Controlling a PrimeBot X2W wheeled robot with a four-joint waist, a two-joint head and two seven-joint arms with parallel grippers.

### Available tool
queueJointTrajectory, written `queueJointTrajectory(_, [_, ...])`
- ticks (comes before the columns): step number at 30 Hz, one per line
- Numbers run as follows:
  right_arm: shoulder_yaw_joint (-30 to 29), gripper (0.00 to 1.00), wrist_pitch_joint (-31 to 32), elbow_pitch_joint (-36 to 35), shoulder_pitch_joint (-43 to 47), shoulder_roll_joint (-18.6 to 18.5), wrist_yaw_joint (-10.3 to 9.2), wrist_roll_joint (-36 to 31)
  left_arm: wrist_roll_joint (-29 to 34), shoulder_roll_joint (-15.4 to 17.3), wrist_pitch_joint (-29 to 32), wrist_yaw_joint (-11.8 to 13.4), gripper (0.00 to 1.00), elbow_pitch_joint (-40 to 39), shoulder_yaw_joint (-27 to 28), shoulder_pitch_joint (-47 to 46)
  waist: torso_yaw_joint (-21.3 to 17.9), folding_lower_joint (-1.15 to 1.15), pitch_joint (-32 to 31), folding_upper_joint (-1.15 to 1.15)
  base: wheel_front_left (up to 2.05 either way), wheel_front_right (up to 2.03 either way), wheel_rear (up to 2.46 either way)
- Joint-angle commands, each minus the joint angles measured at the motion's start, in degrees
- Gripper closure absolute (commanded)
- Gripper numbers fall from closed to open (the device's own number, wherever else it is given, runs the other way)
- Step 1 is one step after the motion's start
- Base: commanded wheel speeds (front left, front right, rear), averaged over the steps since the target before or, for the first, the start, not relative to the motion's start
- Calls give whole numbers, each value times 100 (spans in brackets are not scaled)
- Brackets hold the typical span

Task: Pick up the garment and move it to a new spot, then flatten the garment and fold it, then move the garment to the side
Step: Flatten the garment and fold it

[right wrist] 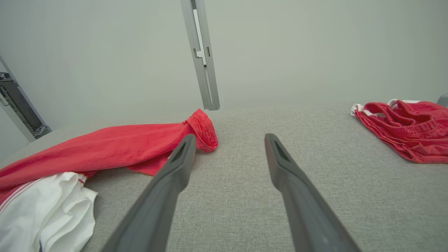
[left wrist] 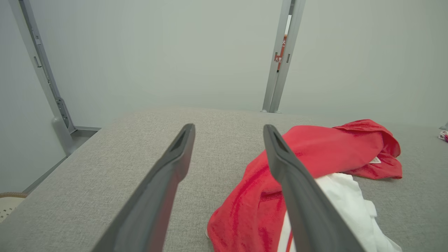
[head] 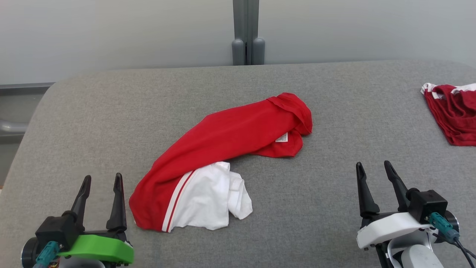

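The garment (head: 223,149) is red with a white panel and lies crumpled in a diagonal heap across the middle of the grey table (head: 334,93). It also lies to the right in the left wrist view as the garment (left wrist: 315,154), and to the left in the right wrist view as the garment (right wrist: 115,147). My left gripper (head: 103,181) hovers at the lower left, just left of the garment's near end, open and holding nothing. At the lower right my right gripper (head: 373,168) is open too, well clear of the cloth.
A second red and white garment (head: 452,111) lies bunched at the table's far right edge. A grey post (head: 245,33) stands behind the table's far edge against a pale wall. The table's left edge drops off beyond my left gripper.
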Motion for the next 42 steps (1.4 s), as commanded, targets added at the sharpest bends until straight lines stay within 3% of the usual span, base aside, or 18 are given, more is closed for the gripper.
queueJointTrajectory(1, [-14, 0, -17, 16, 50, -11, -10, -45, 93, -39, -15, -40, 0, -30, 108, 75, 44, 0, -18, 0, 0, 0, 0])
queueJointTrajectory(11, [92, 0, -17, 195, -197, -51, -10, -265, 519, -352, -17, -357, 0, -10, 594, 95, 246, 0, 24, 0, 0, 0, 0])
queueJointTrajectory(20, [407, 0, 113, 787, -1175, -444, -10, -434, 686, -674, -16, -582, 0, 135, 718, -121, 544, 0, 276, 0, 0, 0, 0])
queueJointTrajectory(42, [548, 0, 82, 3698, -3159, -1036, -10, -741, 635, -1012, -10, -731, 0, 341, 538, -754, 1544, 0, 1197, 0, 0, 0, 0])
